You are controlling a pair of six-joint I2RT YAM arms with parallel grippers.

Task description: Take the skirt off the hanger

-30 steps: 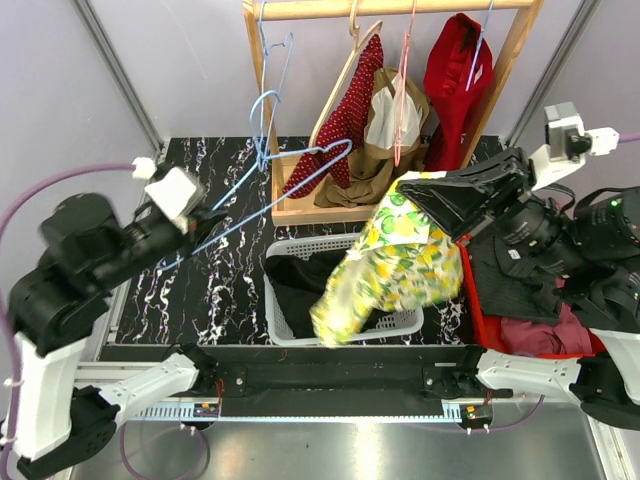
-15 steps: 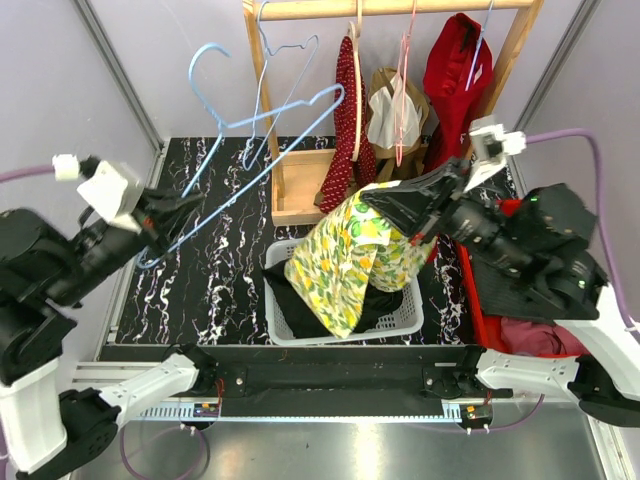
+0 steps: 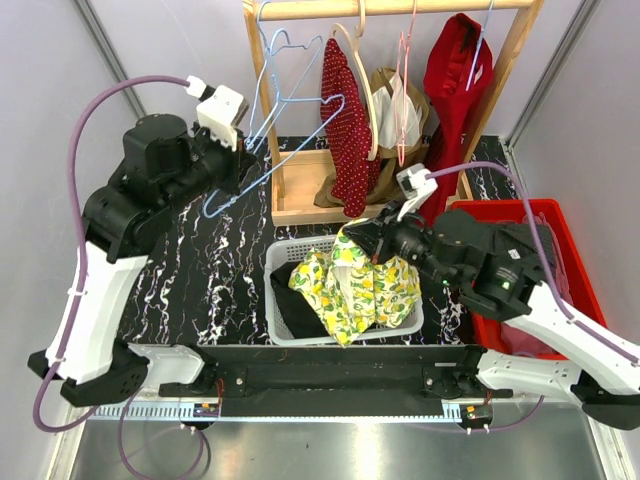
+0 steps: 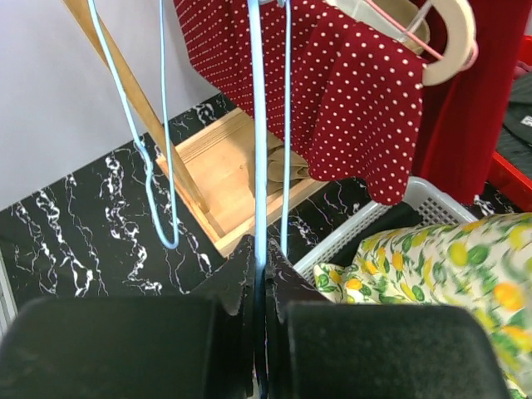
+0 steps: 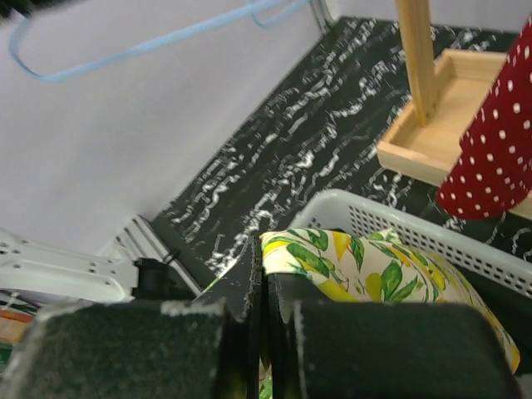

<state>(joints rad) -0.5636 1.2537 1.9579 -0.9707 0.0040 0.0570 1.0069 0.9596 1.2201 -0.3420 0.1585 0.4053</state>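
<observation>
The lemon-print skirt (image 3: pixel 350 290) is off the hanger and drapes into the white basket (image 3: pixel 277 252). My right gripper (image 3: pixel 368 236) is shut on the skirt's upper edge (image 5: pixel 366 262) just above the basket (image 5: pixel 399 223). My left gripper (image 3: pixel 243 160) is shut on the bare blue wire hanger (image 3: pixel 300 135) and holds it up near the left post of the wooden rack (image 3: pixel 262 110). In the left wrist view the blue wire (image 4: pixel 256 125) runs straight out of the shut jaws, with the skirt (image 4: pixel 449 258) low on the right.
The rack rod (image 3: pixel 400 8) carries other blue hangers (image 3: pixel 272 50), a red polka-dot garment (image 3: pixel 350 130), a tan garment (image 3: pixel 395 115) and a red garment (image 3: pixel 455 70). A dark garment (image 3: pixel 295 300) lies in the basket. A red bin (image 3: pixel 565 230) with clothes stands at the right.
My right gripper has carried the skirt left and down into the basket. My left gripper has swung the empty blue hanger inward and back toward the rack.
</observation>
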